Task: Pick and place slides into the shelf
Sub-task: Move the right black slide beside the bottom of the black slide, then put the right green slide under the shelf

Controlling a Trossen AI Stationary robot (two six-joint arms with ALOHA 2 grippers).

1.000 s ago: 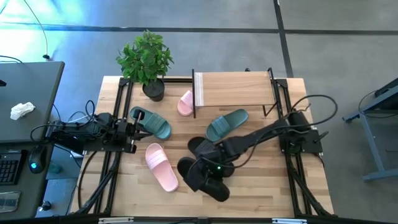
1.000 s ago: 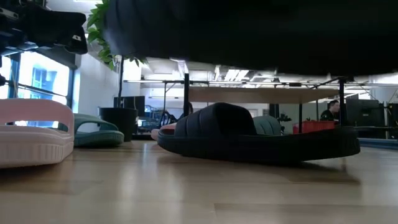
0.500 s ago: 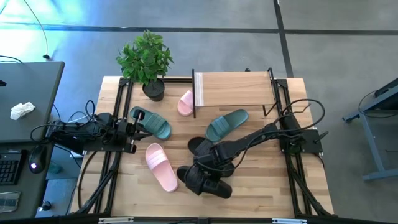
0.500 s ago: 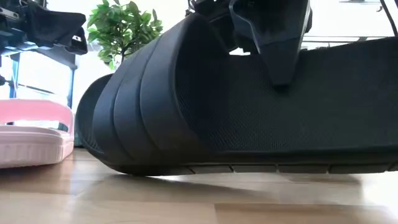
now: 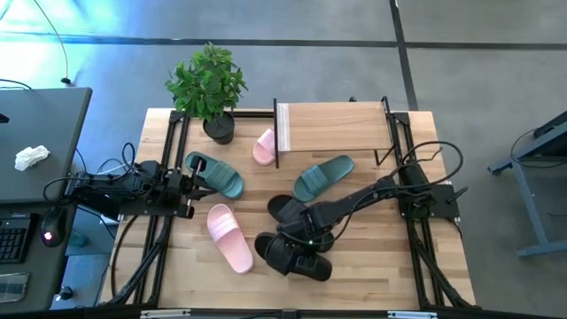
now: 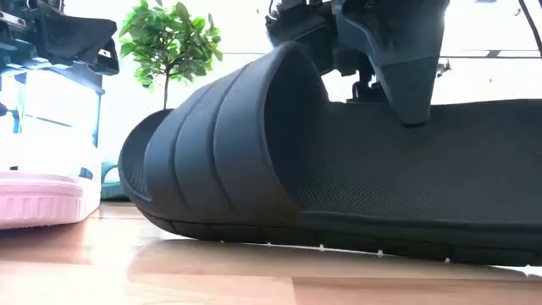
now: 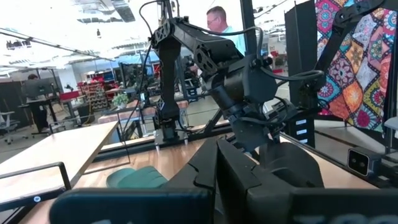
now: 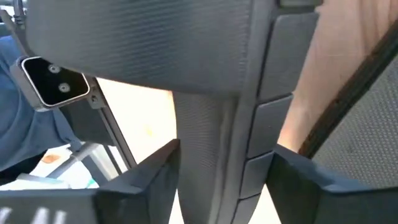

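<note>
A black slide (image 5: 288,257) (image 6: 254,161) lies near the table's front middle, tilted with its near edge down and its far side raised. My right gripper (image 5: 306,241) stands open above its heel half, pointing steeply down. One finger (image 6: 408,85) reaches down inside the far side rim, and the rim (image 8: 199,149) stands between the fingers. A second black slide (image 5: 282,209), two teal slides (image 5: 217,177) (image 5: 321,177) and two pink slides (image 5: 229,237) (image 5: 264,147) lie flat on the table. The shelf (image 5: 337,127) stands at the far edge. My left gripper (image 5: 188,184) waits shut at the left. My right gripper has its fingers on either side of the black slide's far side rim (image 6: 474,103), coming from above. The visible fingertip (image 6: 412,119) ends at the footbed. Whether the fingers touch the slide, I cannot tell. The slide rests on the table.
A potted plant (image 5: 208,84) (image 6: 169,42) stands at the far left corner beside the shelf. One pink slide (image 6: 42,199) lies just left of the black one. Bare wood shows along the table's near right.
My right gripper has come down toward the table with the black slide. The slide hung clear above the table a second ago, then came down tilted. It is still tilted, with its near edge down and its far side raised.
</note>
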